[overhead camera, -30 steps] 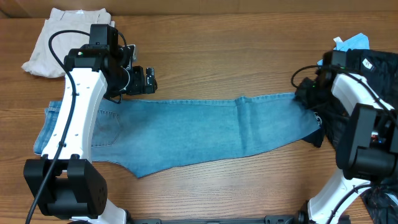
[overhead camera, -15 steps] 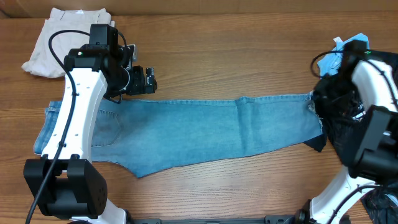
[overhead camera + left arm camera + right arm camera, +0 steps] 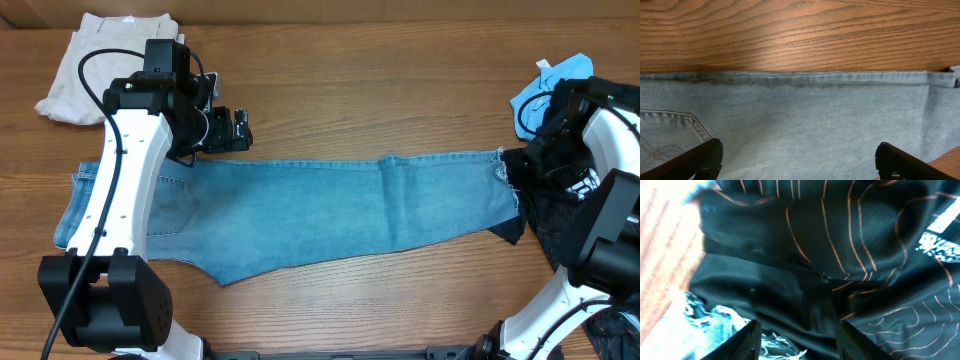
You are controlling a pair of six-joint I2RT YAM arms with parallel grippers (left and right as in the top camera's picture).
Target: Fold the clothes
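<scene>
A: Where are the jeans (image 3: 300, 215)?
B: Flat across the table (image 3: 380, 60), laid out long. Waist w/ the back pocket (image 3: 665, 135) at the left end, frayed hem (image 3: 705, 322) at the right.

A: L gripper (image 3: 800, 167)?
B: Over the top edge of the denim nr the pocket. Fingers (image 3: 700, 160) spread wide, nothing btwn them, no hold on anything.

A: R gripper (image 3: 797, 342)?
B: Above the black garment (image 3: 840, 255) w/ thin orange lines, just beside the hem. Fingers (image 3: 747, 340) apart, nothing pinched. Can't tell if the tips touch the cloth.

A: Other clothes?
B: That black piece lies bunched at the right edge, its corner touching the jeans' hem. Bright-blue cloth (image 3: 545, 90) just behind it. Beige trousers (image 3: 90, 65) in a folded heap at the far left corner, well apart from the rest.
</scene>
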